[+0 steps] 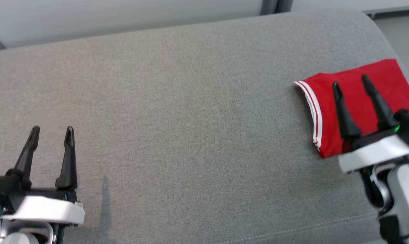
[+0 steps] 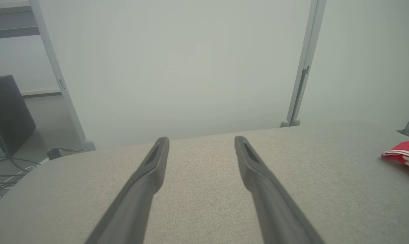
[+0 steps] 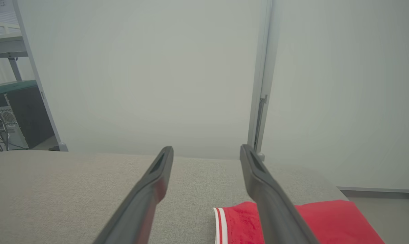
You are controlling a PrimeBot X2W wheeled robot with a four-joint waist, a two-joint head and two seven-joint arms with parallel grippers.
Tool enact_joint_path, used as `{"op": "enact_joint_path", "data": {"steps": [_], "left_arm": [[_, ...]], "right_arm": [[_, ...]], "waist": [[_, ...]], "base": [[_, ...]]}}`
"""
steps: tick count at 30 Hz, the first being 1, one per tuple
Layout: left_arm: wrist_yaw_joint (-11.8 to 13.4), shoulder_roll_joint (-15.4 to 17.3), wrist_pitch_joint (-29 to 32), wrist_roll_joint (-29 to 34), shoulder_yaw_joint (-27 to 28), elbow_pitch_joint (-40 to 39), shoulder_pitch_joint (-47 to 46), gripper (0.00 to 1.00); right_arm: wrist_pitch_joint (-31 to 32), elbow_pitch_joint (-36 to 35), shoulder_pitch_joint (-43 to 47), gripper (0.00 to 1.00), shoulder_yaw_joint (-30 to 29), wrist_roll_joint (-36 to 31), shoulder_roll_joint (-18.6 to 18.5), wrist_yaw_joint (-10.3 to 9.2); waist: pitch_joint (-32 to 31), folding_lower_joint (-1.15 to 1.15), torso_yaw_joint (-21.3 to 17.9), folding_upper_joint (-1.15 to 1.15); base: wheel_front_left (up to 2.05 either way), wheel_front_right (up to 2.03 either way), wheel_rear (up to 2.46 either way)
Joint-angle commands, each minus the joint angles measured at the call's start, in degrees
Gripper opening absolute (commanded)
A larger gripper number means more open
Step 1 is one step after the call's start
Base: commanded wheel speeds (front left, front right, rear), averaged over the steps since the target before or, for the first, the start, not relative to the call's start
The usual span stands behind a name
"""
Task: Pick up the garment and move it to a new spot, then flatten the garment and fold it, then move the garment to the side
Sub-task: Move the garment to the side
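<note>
The red garment point(image 1: 362, 108) is lying folded into a compact rectangle at the right side of the head view, on the grey fabric surface point(image 1: 191, 118), close to that surface's right edge. A white striped trim point(image 1: 314, 112) is running down the garment's left edge, and the cloth is looking flat and smooth.

The right pincer point(image 1: 350, 81) is reaching in from the lower right of the frame and is standing over the garment with its two dark fingers spread wide apart, pinching nothing. In the right wrist view the same pincer point(image 3: 207, 148) is showing its fingers well apart, with the garment point(image 3: 326, 220) lying at the lower right of that frame, partly behind the right-hand finger. Whether the fingertips are touching the cloth cannot be told.

The left pincer point(image 1: 52, 128) is sitting at the lower left of the head view over bare grey fabric, well apart from the garment, its fingers also spread and holding nothing. In the left wrist view a corner of the garment point(image 2: 406, 154) is peeking in at the right edge, and a pale wall panel point(image 2: 191, 67) is rising behind the surface.
</note>
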Motion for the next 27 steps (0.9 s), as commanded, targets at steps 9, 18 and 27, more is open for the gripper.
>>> {"op": "enact_joint_path", "data": {"steps": [9, 18, 27], "left_arm": [[-0.7, 0.4, -2.1, -2.9, 3.8, 1.7, 4.3, 1.0], [-1.6, -0.2, -2.9, -5.0, 5.5, 3.9, 7.9, 1.0], [-2.1, -1.1, -3.6, -4.1, 5.3, 4.9, 9.9, 1.0]], "right_arm": [[2.6, -6.7, 12.3, 1.0, -4.4, -4.1, 5.1, 0.08], [4.4, -9.4, 17.9, 1.0, -7.6, -5.8, 7.6, 0.08], [6.0, -11.6, 19.7, 1.0, -8.1, -6.9, 8.0, 0.08]], "waist": [[-6.8, 0.0, 2.0, 0.0], [-9.0, 0.0, 2.9, 0.0], [-9.8, 0.0, 3.3, 0.0]], "base": [[0.0, 0.0, 0.0], [0.0, 0.0, 0.0], [0.0, 0.0, 0.0]]}}
